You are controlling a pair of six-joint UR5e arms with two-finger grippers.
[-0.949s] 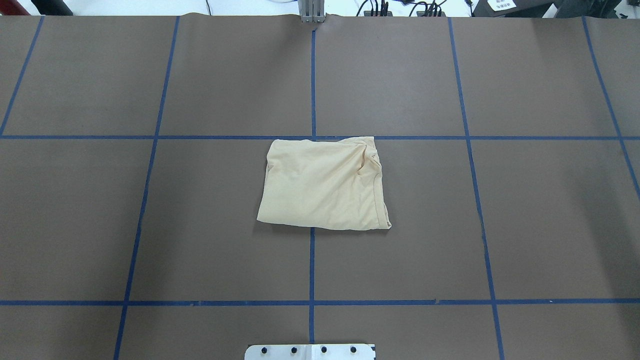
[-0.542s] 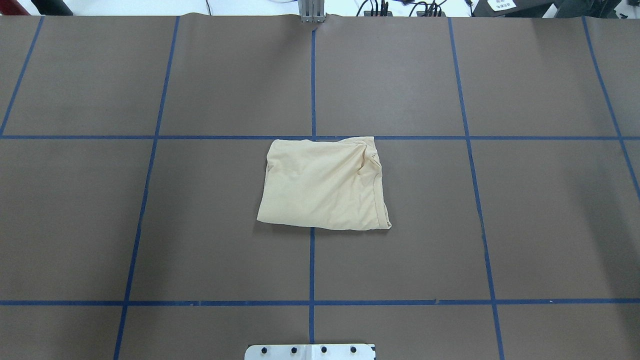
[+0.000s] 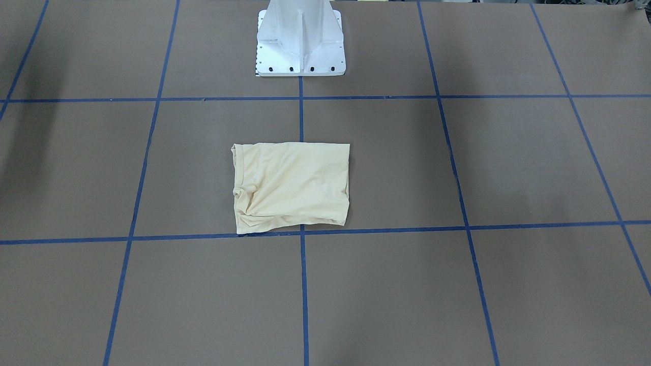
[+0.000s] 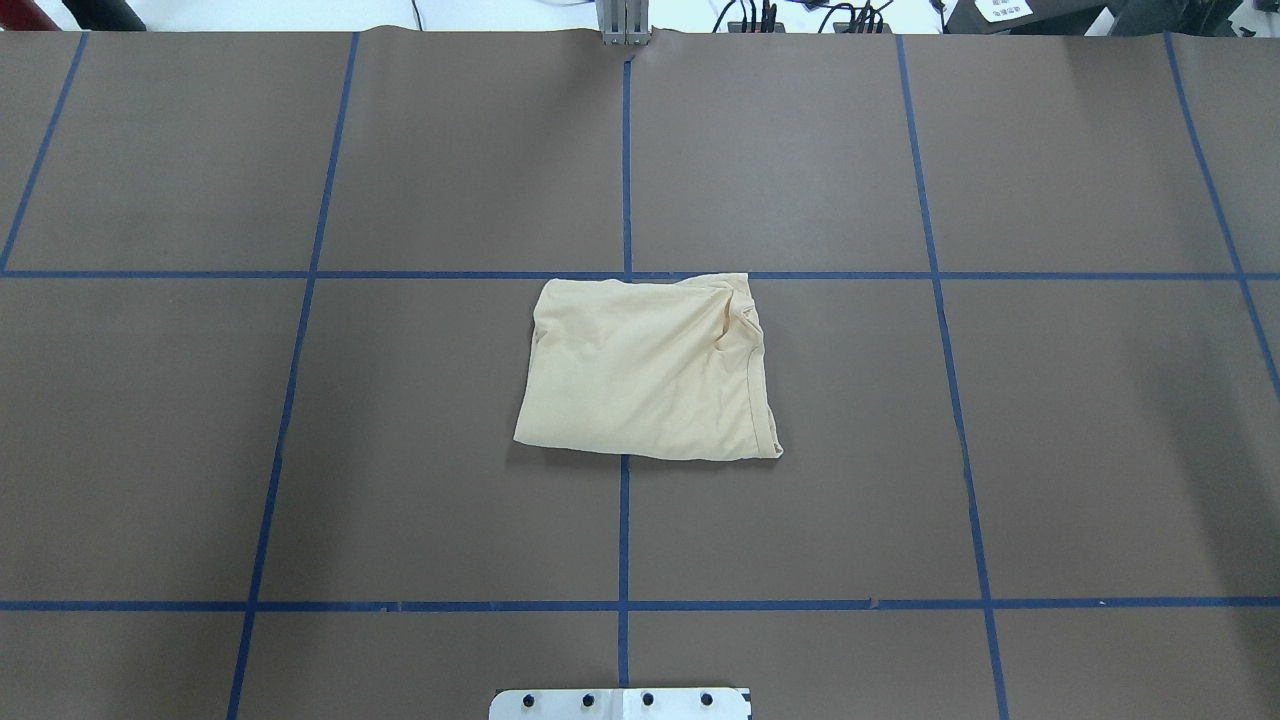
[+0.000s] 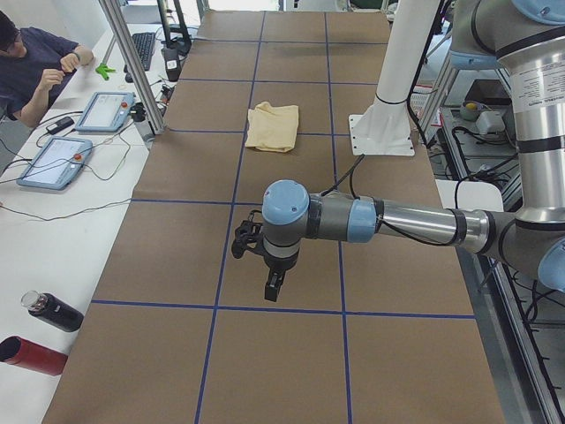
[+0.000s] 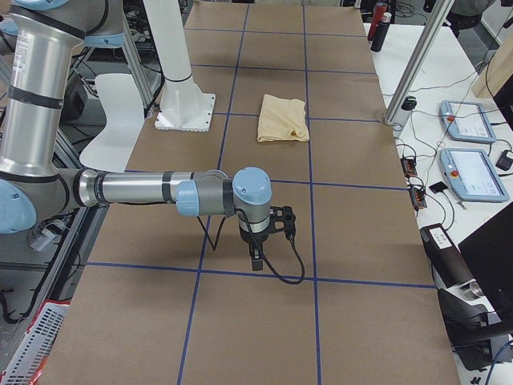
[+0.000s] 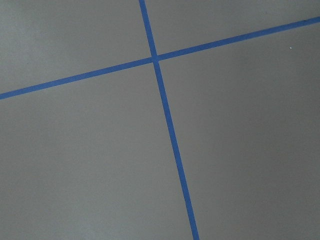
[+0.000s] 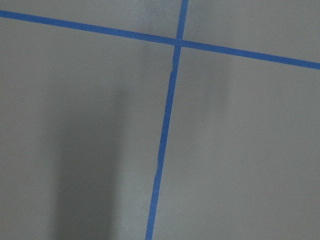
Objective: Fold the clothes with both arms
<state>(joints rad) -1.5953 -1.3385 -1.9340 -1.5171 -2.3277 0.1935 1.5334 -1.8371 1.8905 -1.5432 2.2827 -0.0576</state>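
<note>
The clothes are one pale cream-yellow shirt (image 4: pixel 648 370), folded into a compact rectangle at the table's middle, with a puckered corner; it also shows as the shirt (image 3: pixel 292 185), (image 5: pixel 272 126), (image 6: pixel 282 117). No print shows. My left gripper (image 5: pixel 272 287) hangs fingers-down over bare table, well away from the shirt, toward my left end. My right gripper (image 6: pixel 255 258) hangs likewise toward my right end. Both show only in the side views, so I cannot tell whether they are open or shut. The wrist views show only brown table and blue tape.
A white pedestal base (image 3: pixel 300 46) stands at the robot's edge of the table. Blue tape lines (image 4: pixel 624 520) grid the brown surface. A seated person (image 5: pixel 35 62), control tablets (image 5: pixel 106 110) and bottles (image 5: pixel 48 311) are on a side bench.
</note>
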